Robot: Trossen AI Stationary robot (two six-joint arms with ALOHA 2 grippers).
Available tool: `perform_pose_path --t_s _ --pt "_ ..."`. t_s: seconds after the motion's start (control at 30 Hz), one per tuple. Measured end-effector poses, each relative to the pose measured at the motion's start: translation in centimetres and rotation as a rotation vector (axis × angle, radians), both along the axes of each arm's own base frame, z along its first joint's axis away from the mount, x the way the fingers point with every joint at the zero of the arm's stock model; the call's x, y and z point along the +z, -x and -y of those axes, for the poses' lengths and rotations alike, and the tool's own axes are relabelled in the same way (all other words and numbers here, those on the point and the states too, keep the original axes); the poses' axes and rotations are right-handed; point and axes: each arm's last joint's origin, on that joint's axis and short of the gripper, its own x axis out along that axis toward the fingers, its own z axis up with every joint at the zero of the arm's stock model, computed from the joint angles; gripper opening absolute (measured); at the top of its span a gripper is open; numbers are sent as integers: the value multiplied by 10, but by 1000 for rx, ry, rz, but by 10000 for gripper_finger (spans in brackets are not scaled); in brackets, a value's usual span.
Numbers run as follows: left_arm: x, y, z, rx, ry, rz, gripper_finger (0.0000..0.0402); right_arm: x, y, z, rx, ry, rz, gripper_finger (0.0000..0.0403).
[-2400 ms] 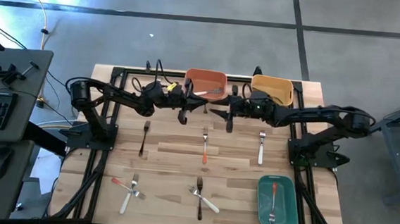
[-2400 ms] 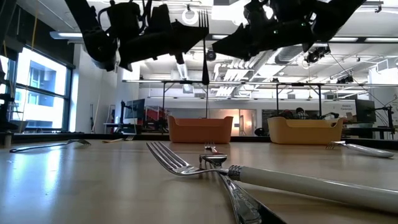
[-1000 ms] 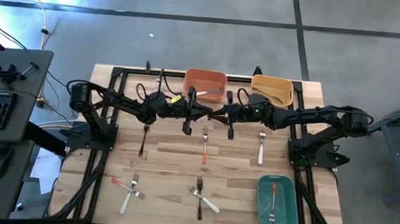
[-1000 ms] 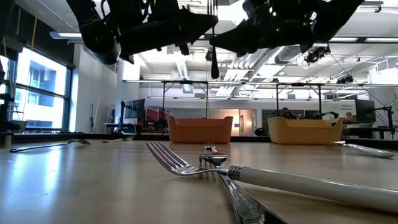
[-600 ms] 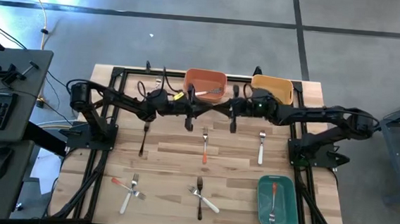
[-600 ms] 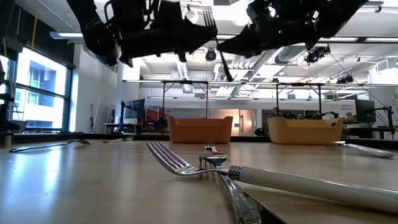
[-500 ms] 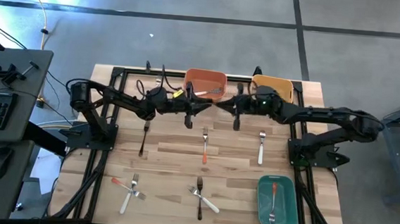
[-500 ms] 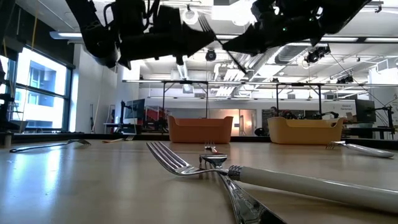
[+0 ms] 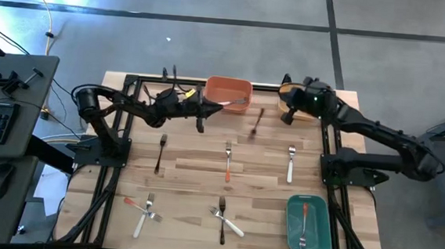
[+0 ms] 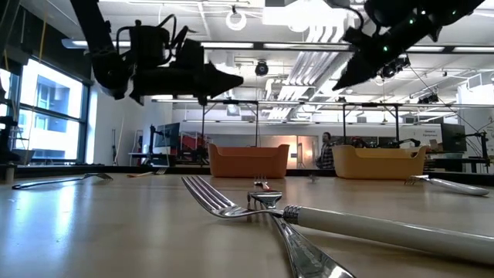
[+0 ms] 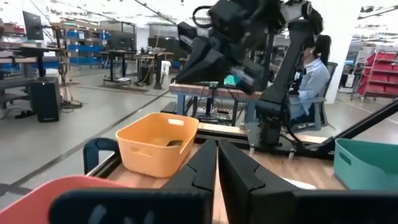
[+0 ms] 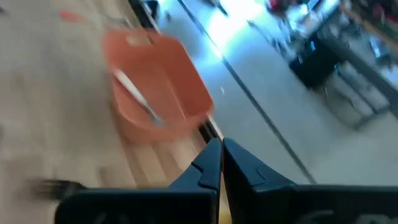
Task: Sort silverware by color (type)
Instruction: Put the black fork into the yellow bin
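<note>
Table (image 9: 195,177): pale wood with a black frame, filling the centre of the high view.

Left arm (image 9: 122,106): reaches from the table's left edge toward upper centre. Left gripper (image 9: 201,117) hangs just left of the orange bin, fingers pressed together, holding nothing.

Right arm (image 9: 379,135): reaches from the right edge to the upper right. Right gripper (image 9: 288,111) hangs at the yellow bin's near left corner, fingers pressed together, empty.

Teal bin (image 9: 308,225): lower right; holds one red fork (image 9: 304,218).

Orange bin (image 9: 228,94): top centre; one white fork (image 9: 228,103) lies in it.

Yellow bin (image 9: 303,92): top right, partly covered by the right gripper; contents not discernible.

Forks on the table:
- black fork (image 9: 256,124), blurred, between the orange and yellow bins, possibly in mid-air;
- black fork (image 9: 160,151), left of centre;
- red fork (image 9: 228,160), centre;
- white fork (image 9: 290,162), right of centre;
- red fork (image 9: 132,204) and white fork (image 9: 144,217), crossed, lower left;
- black fork (image 9: 222,222) and white fork (image 9: 227,221), crossed, lower centre.

Person (image 11: 308,78): seated at a bench beyond the table, in the left wrist view.
</note>
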Motion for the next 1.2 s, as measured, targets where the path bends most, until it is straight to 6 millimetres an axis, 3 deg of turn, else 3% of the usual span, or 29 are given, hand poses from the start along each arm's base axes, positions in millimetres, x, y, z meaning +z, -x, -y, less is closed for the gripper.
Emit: perform_pose_path --t_s 0.2,0.47,0.87,1.2 --pt "-6 13 8 -7 -6 44 1 -12 0 12 100 -111 -11 0" --pt "-10 15 17 -33 41 48 1 -30 -15 8 100 -303 -6 3" --pt "-10 5 44 -122 48 42 0 -75 -49 -6 70 -516 -141 115" --pt "-15 3 49 -128 0 -4 0 -112 -66 4 17 -544 -217 124"
